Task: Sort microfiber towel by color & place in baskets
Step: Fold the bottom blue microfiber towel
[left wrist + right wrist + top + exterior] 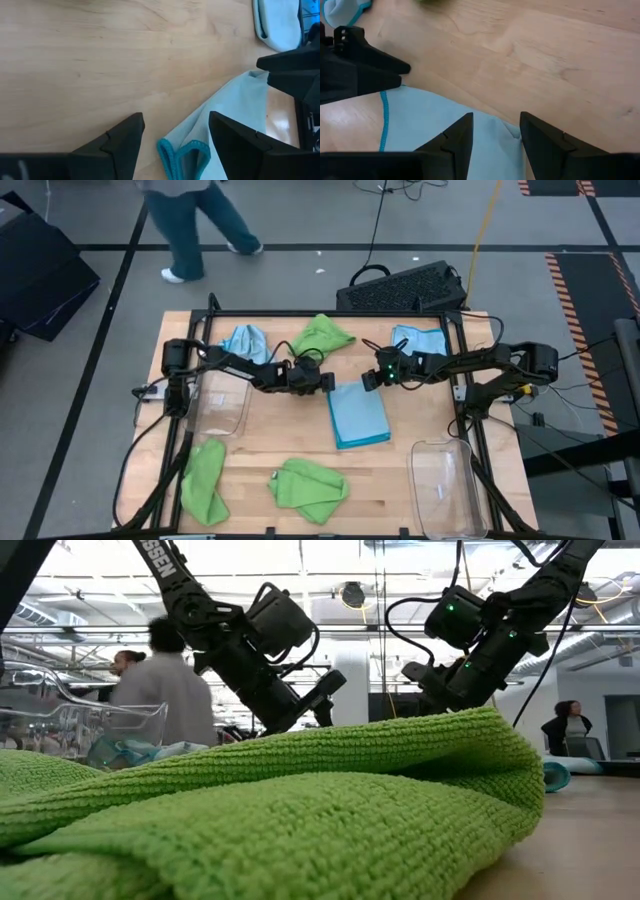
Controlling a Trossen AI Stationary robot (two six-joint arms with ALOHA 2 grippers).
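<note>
Two baskets (222, 408) wait empty near the table's side edges. Between them, mid-table, lies a flat blue towel (358, 416). Both grippers hover over its far corners, fingers apart, holding nothing: left gripper (175, 135), right gripper (496, 131). To fold neatly, each should pinch its corner together, lifting evenly.

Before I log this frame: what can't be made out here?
- Low view: a green towel close to the lens hides nearly the whole table and the right basket.
- Wrist views: the flat blue towel runs behind the open left gripper and right gripper and off the edge.
- High view: towel tags too small.
</note>
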